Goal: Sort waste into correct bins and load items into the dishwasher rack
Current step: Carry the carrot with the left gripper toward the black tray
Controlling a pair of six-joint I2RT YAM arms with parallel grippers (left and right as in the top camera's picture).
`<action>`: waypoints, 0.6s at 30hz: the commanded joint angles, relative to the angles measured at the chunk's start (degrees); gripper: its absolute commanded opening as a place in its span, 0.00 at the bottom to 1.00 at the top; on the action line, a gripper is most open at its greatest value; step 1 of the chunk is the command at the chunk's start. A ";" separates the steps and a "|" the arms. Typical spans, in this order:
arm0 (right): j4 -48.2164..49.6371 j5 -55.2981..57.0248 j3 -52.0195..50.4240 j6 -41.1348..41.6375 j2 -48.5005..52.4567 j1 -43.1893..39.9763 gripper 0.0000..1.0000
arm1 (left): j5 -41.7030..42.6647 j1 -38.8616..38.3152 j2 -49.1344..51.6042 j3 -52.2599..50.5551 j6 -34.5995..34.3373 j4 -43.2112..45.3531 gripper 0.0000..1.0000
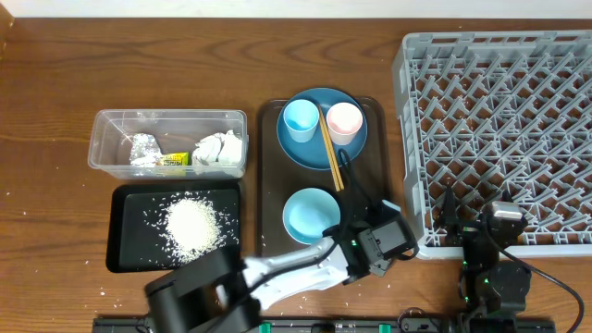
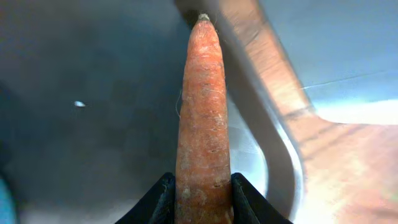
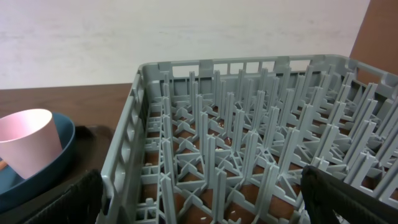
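Waste-sorting step: left gripper [image 2: 203, 182] pinches the small orange carrot [image 2: 202, 112] by its thick end, low over the serving tray's [image 1: 273, 190] near-right corner; right gripper [image 3: 205, 200] is spread, idle by the dishwasher rack [image 3: 249, 143]; next, likely lift and carry to the black tray [image 1: 125, 231].

Bare tabletop [image 1: 185, 65] above tub [image 1: 171, 114], pegged rack [image 1: 407, 139] walls off right
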 commanded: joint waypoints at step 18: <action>-0.22 -0.02 -0.07 0.15 0.00 -0.28 0.99 | -18.80 8.20 -28.15 0.52 -5.92 -43.01 0.30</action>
